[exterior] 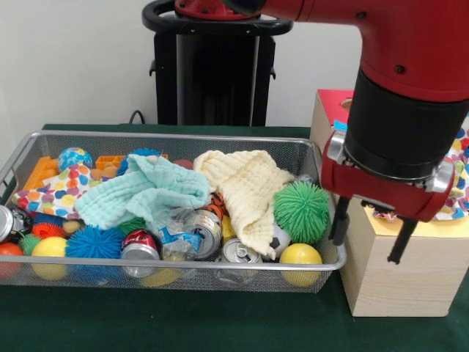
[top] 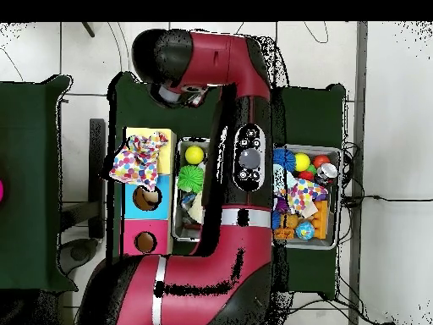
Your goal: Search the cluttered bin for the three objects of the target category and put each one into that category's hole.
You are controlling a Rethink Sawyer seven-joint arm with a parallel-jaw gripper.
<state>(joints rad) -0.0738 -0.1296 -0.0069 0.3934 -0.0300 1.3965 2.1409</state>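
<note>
The wire bin [exterior: 168, 136] holds a white polka-dot cloth [exterior: 55, 187] at its left end, partly under a mint cloth [exterior: 143, 192]. It also shows in the overhead view [top: 300, 196]. Another polka-dot cloth [exterior: 458, 176] lies draped over the yellow-topped box [exterior: 440, 227], also seen from overhead [top: 135, 161]. The yellow top's hole is hidden under this cloth and the arm. My gripper [exterior: 371, 231] hangs open and empty in front of that box's near corner, just right of the bin. Overhead, the arm hides the gripper.
A cream cloth [exterior: 245, 187], a green spiky ball [exterior: 301, 211], cans [exterior: 201, 229], yellow balls [exterior: 300, 255] and blue spiky balls [exterior: 95, 242] fill the bin. The blue-topped hole [top: 146, 199] and red-topped hole [top: 145, 242] are uncovered. The red-topped box [exterior: 331, 99] stands behind.
</note>
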